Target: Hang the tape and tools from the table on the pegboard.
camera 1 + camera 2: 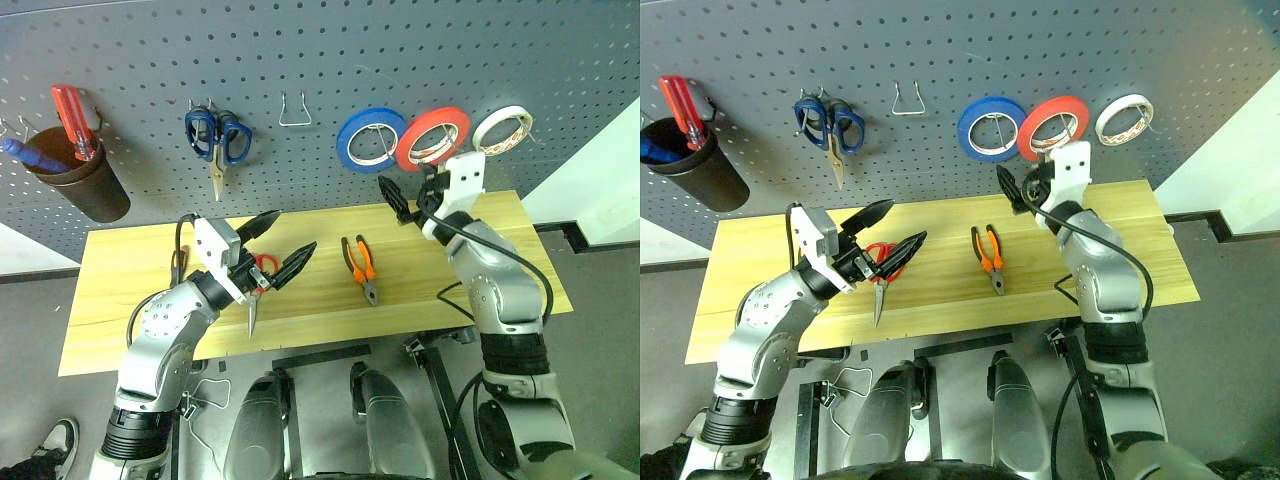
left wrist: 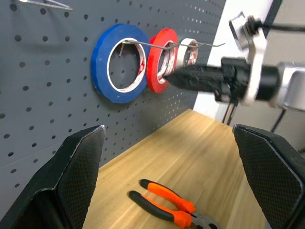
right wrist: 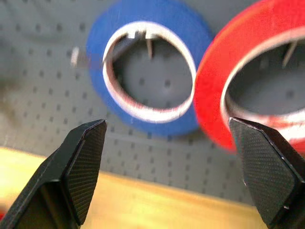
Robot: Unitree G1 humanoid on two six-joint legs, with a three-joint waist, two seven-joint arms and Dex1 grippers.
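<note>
Quick count: three tape rolls on the pegboard (image 1: 420,50), one blue roll (image 1: 370,139), one red tape (image 1: 432,138), one white roll (image 1: 502,129). Two scissors, blue-handled scissors (image 1: 217,143) hanging and red-handled scissors (image 1: 878,272) on the table (image 1: 120,270). One pliers (image 1: 361,266). One dark cup (image 1: 85,183).

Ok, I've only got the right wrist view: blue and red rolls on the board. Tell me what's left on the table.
Observer: The pliers lie on the table, near its middle, clear of both arms.
Operator: Go on, give me the rest.
Observer: Red-handled scissors lie just under the left gripper, whose jaws stand open with nothing between them.
Operator: Now the board past the red roll.
Observer: A white roll hangs right beside the red tape, on the side away from the blue one.
</note>
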